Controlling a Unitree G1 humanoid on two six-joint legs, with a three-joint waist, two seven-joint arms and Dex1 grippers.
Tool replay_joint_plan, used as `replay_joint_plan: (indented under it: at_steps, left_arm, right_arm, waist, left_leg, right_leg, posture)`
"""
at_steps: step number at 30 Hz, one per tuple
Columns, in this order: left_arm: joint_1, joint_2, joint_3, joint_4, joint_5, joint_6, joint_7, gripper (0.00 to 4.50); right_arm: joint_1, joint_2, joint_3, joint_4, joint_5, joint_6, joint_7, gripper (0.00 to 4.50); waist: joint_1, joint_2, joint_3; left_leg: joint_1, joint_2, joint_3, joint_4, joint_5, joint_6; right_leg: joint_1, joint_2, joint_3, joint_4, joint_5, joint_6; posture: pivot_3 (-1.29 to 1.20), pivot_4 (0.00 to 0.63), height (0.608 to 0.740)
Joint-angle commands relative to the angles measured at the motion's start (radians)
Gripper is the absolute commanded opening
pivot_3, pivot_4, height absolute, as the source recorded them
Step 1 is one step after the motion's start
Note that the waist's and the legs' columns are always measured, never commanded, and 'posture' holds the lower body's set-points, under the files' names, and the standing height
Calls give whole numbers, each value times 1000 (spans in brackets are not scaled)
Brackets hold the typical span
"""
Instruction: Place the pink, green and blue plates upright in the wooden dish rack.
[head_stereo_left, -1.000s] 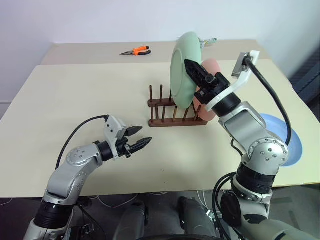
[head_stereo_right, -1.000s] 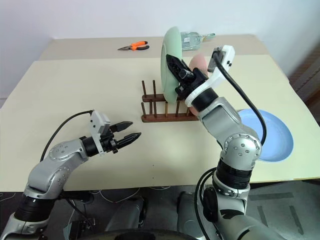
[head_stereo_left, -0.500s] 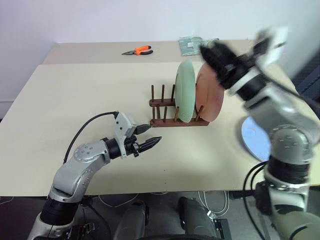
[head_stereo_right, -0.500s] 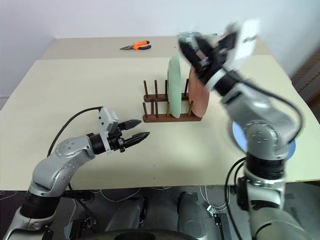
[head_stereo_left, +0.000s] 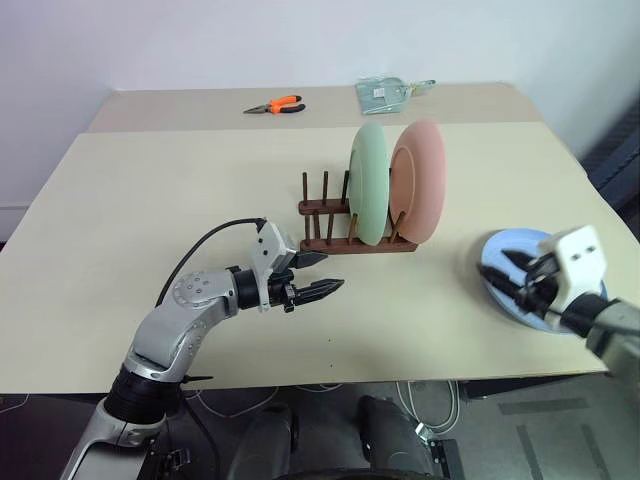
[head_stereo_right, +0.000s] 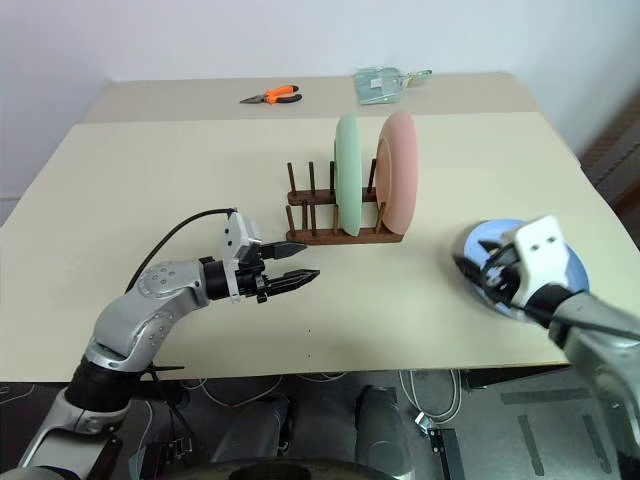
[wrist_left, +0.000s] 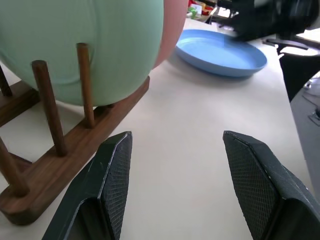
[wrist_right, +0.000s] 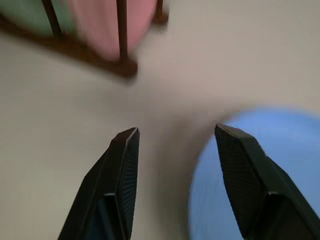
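Left claw (head_stereo_left: 322, 276): fingers apart, empty, above the desk (head_stereo_left: 150, 200) before the wooden dish rack (head_stereo_left: 345, 235). Right claw (head_stereo_left: 508, 278): fingers apart, empty, over the flat blue plate (head_stereo_left: 500, 250). Racked upright: one green plate (head_stereo_left: 368, 185), one pink plate (head_stereo_left: 420, 180).

A lab-like test room: bare beige tables (head_stereo_left: 150, 200) against a plain white wall (head_stereo_left: 200, 40), orange-handled pliers (head_stereo_left: 274, 104) lying out

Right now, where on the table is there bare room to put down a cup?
The wide patch left of the rack, beyond the left claw, is bare. So is the strip between rack and blue plate. It is crowded at the right claw over the blue plate.
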Motion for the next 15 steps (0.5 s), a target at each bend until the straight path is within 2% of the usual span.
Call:
replay_joint_plan:
  at_steps: [1, 2, 3, 6, 11, 15]
  left_arm:
    - [6, -2, -1, -19, 11, -34, -14, 2979]
    - [11, -2, 0, -20, 14, -38, -16, 2979]
    - [15, -1, 2, -20, 16, -42, -17, 2979]
    - [30, 3, 11, -22, 23, -51, -18, 2979]
    - [53, 7, 25, -18, 31, -68, -17, 2979]
    - [71, 20, 45, 0, 39, -85, -21, 2979]
  right_arm:
    - [-26, 4, 60, 61, -138, -37, -45, 2366]
    - [-36, 9, 73, 83, -162, -40, -50, 1851]
    - [-45, 15, 83, 99, -181, -45, -52, 1546]
    - [-79, 23, 93, 150, -241, -75, -66, 37]
    - [-163, 50, 27, 131, -237, -123, -50, 37]
    - [-408, 104, -117, 60, -55, -143, -31, 37]
  waist:
    - [0, 0, 0]
    - [1, 0, 0]
    - [1, 0, 0]
    - [1, -1, 0]
    - [3, -1, 0]
    - [-6, 2, 2]
  left_leg:
    - [-1, 0, 0, 0, 0, 0]
    - [-1, -1, 0, 0, 0, 0]
    - [-1, -1, 0, 0, 0, 0]
    - [-1, -1, -1, 0, 0, 0]
    - [-1, -1, -1, 0, 0, 0]
    - [-1, -1, -1, 1, 0, 0]
  right_leg:
    - [-1, 0, 0, 0, 0, 0]
    - [-1, -1, 0, 0, 0, 0]
    - [-1, -1, 0, 0, 0, 0]
    - [-1, 0, 0, 0, 0, 0]
    - [0, 0, -1, 0, 0, 0]
    - [-1, 0, 0, 0, 1, 0]
  posture:
    - [0, 150, 740]
    - [0, 150, 740]
    - [0, 150, 740]
    - [0, 150, 740]
    - [0, 150, 740]
    - [0, 150, 740]
